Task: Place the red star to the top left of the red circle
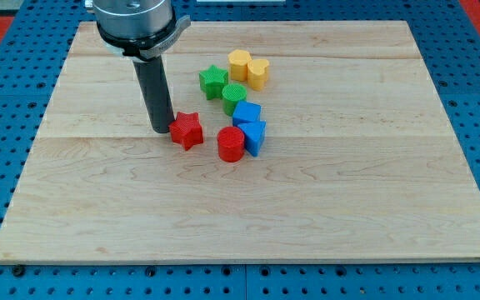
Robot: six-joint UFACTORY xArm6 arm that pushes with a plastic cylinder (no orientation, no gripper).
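The red star [187, 130] lies near the board's middle, just left of the red circle [231, 144], with a small gap between them. My tip [161, 131] rests on the board right against the star's left side. The rod rises straight up from there to the arm's head at the view's top left.
Two blue blocks [251, 125] sit right of the red circle, touching it. A green circle [233, 95] and a green star [213, 81] lie above them. Two yellow blocks [249, 67] are at the top of the cluster. The wooden board [365, 183] sits on a blue perforated table.
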